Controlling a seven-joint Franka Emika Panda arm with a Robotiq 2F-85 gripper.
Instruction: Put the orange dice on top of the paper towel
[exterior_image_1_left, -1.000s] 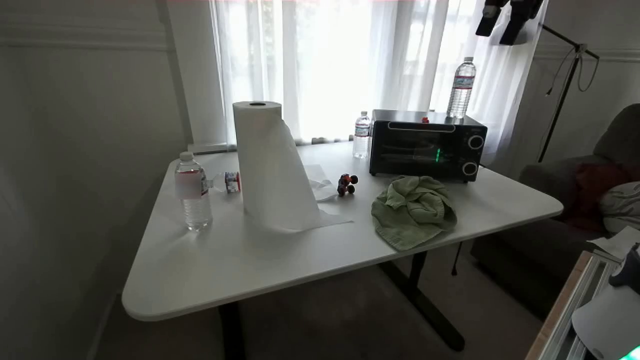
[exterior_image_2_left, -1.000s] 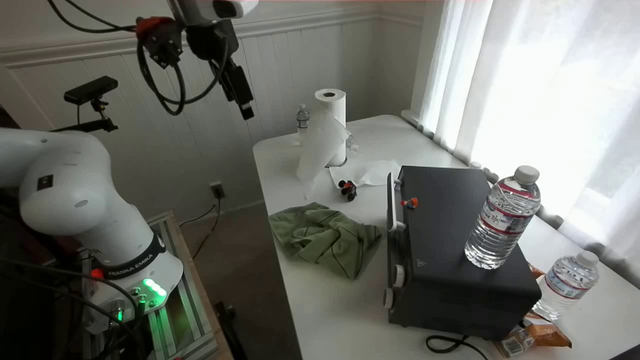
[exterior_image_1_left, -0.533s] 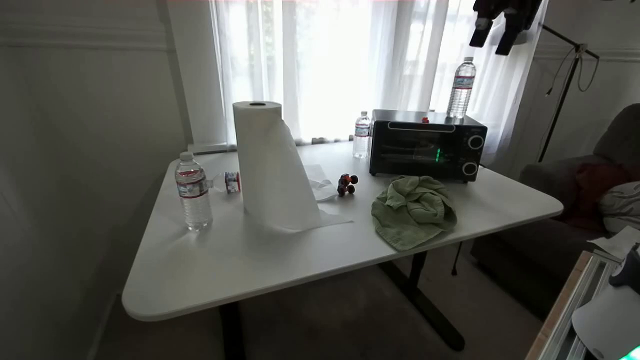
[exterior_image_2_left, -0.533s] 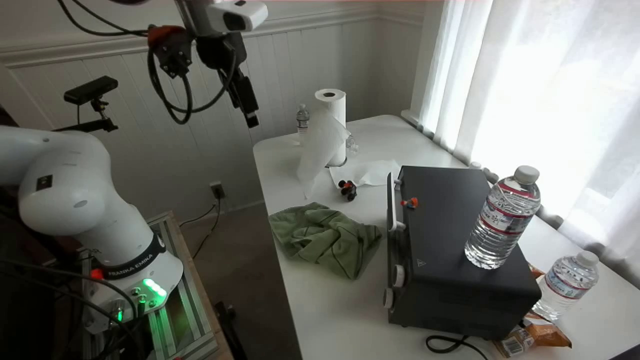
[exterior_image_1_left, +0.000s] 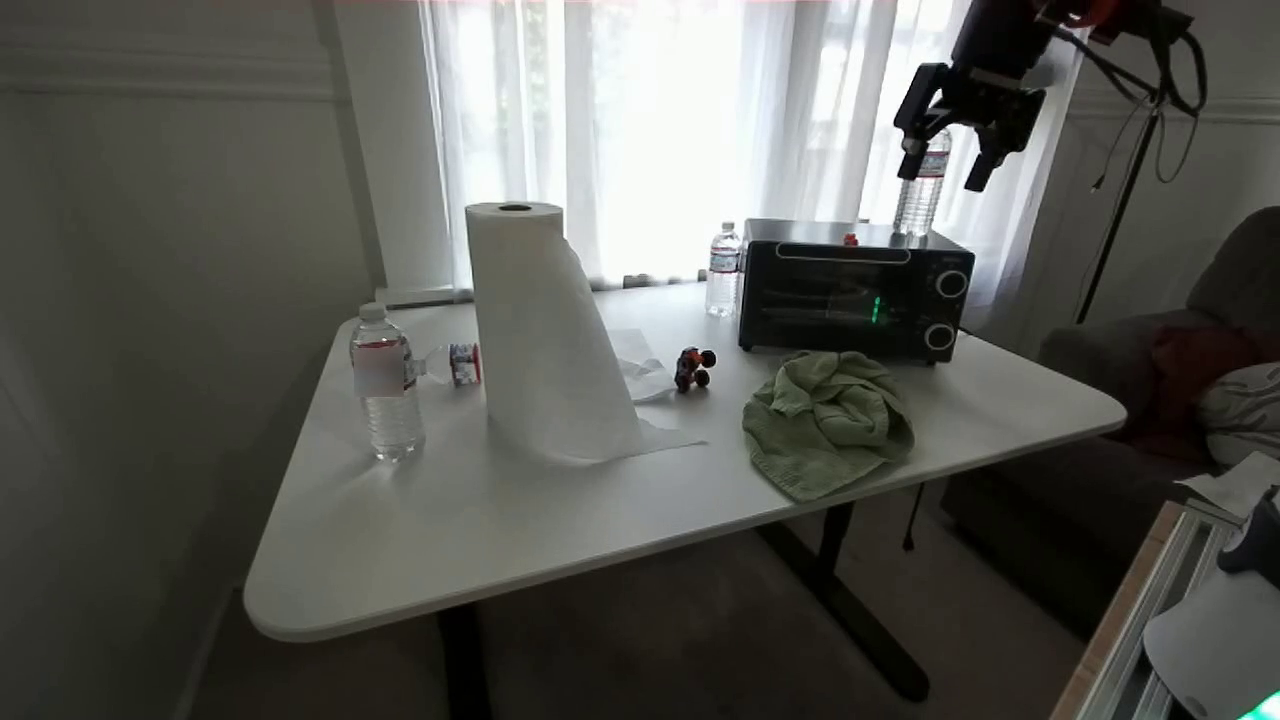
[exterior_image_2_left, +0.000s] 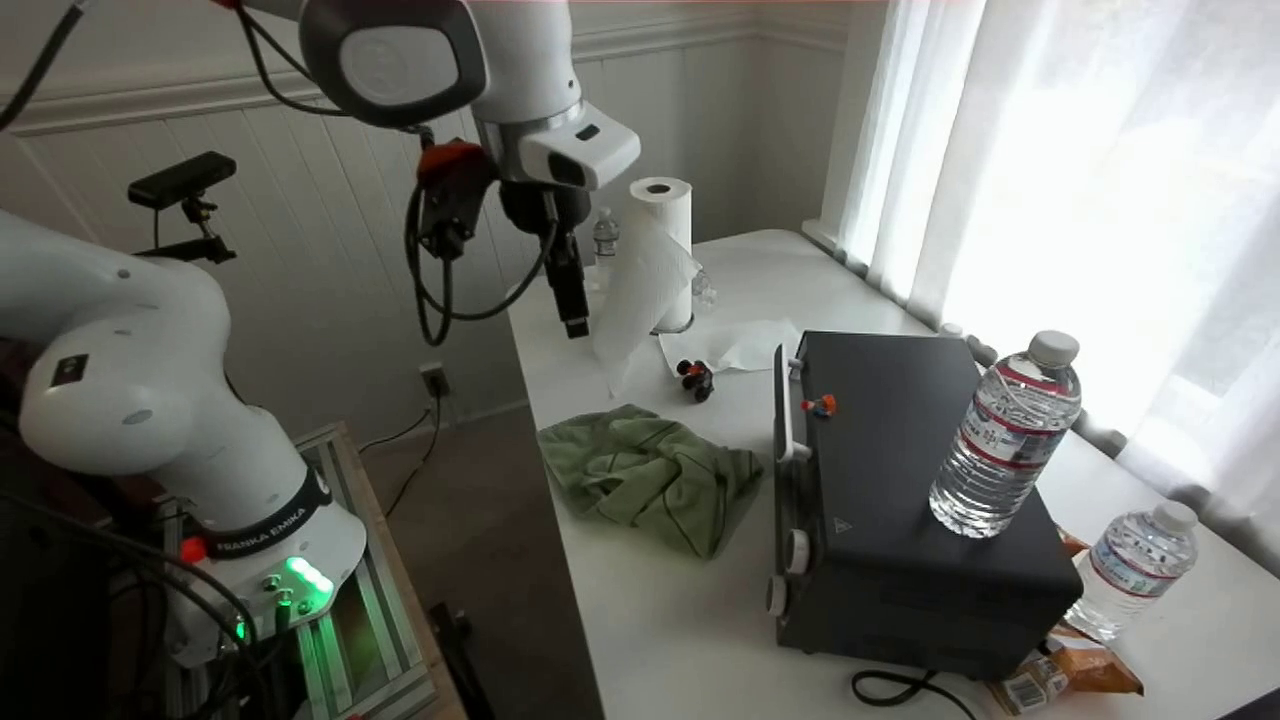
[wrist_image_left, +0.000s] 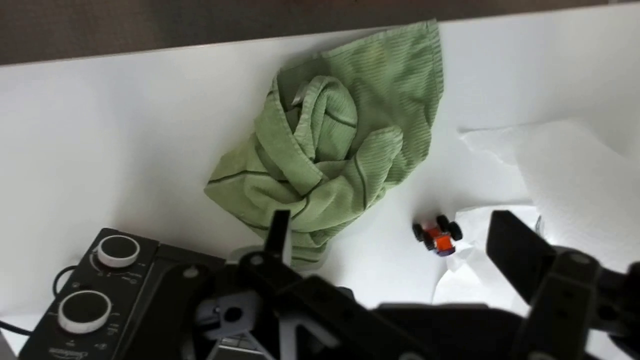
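Observation:
No plain orange dice shows clearly. A small orange toy with black wheels stands on the table in both exterior views (exterior_image_1_left: 692, 370) (exterior_image_2_left: 695, 380); in the wrist view (wrist_image_left: 442, 243) its top shows an orange square. A tiny orange-red thing (exterior_image_1_left: 850, 240) (exterior_image_2_left: 823, 405) sits on the oven top. The white paper towel roll (exterior_image_1_left: 530, 330) (exterior_image_2_left: 678, 215) stands upright, its loose end hanging to the table; part shows in the wrist view (wrist_image_left: 585, 175). A loose sheet (exterior_image_2_left: 755, 345) lies by the toy. My gripper (exterior_image_1_left: 943, 178) is open and empty, high above the table; it also shows in the wrist view (wrist_image_left: 392, 215).
A black toaster oven (exterior_image_1_left: 850, 290) carries a tall water bottle (exterior_image_2_left: 1010, 440). A green cloth (wrist_image_left: 320, 150) lies crumpled near the table's front edge. More bottles stand beside the oven (exterior_image_2_left: 1135, 570) and left of the roll (exterior_image_1_left: 388, 400). An orange snack bag (exterior_image_2_left: 1080, 668) lies behind the oven.
My gripper has come down and forward over the table, moving down and right in an exterior view. It stays open. The objects on the table have not moved.

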